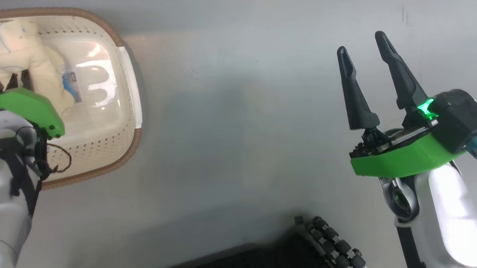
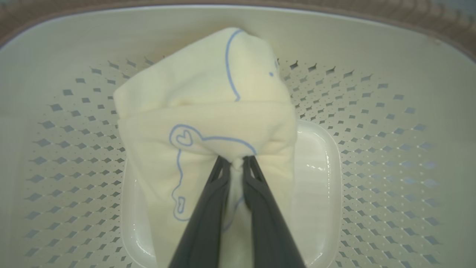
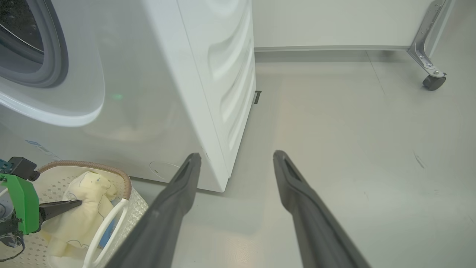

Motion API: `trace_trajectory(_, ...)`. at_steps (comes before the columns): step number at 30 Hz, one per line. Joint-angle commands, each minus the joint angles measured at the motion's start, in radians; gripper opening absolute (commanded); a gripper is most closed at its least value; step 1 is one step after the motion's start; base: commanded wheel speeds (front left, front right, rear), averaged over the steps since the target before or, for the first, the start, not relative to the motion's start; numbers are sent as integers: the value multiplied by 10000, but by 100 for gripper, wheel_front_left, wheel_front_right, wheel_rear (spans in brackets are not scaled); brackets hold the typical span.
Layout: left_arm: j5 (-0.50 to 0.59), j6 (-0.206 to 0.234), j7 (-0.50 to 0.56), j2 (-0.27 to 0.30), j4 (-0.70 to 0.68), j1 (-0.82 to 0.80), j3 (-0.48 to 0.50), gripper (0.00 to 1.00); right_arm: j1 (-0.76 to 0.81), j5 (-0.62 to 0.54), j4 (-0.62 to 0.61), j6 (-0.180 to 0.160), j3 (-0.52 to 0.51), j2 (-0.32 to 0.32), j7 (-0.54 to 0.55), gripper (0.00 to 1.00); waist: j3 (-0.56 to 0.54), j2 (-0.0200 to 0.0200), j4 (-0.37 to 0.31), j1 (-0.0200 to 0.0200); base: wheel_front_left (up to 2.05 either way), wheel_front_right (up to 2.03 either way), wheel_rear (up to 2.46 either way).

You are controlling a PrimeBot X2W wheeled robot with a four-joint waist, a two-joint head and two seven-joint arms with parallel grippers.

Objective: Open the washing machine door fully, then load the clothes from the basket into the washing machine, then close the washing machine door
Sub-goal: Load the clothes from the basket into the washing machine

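Your left gripper reached down into basket, jaws pinched together on fold of clothes. Clothes, cream with blue line drawings, sat bunched inside basket over its glossy bottom, rising toward one perforated wall. Basket stood on floor just beside front of washing machine, near its lower corner. Grey gasket ringed machine's round opening. Your right gripper hung above floor, well apart from basket, jaws wide apart.
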Motion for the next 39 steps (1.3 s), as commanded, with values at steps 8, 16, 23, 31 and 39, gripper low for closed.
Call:
trace_trajectory(8, 387, 435, -582, 157, -1313, 999, 217, 0, 872, -454, -157, -29, -424, -81, -95, 100, -1344, 0, 734, 0, 0, 0, 0)
trace_trajectory(16, 902, 1164, -597, 143, -4408, 2812, 970, 0, 1507, -789, -43, -29, -855, -81, -95, 100, -2689, 0, 1185, 0, 0, 0, 0)
trace_trajectory(23, 1309, 1534, -598, 21, -6336, 4407, 1260, 0, 2109, -996, 110, -29, -1077, -81, -95, 100, -3815, 0, 1545, 0, 0, 0, 0)
trace_trajectory(31, 1661, 1923, -598, -10, -8059, 5987, 1214, 0, 2880, -1142, 287, -29, -1194, -81, -40, 100, -5272, 0, 1871, 0, 0, 0, 0)
trace_trajectory(39, 1747, 2269, -370, -39, -9604, 7268, 912, 0, 3802, -1234, 0, -29, -1404, -81, 350, 100, -6673, 0, 2314, 0, 0, 0, 0)
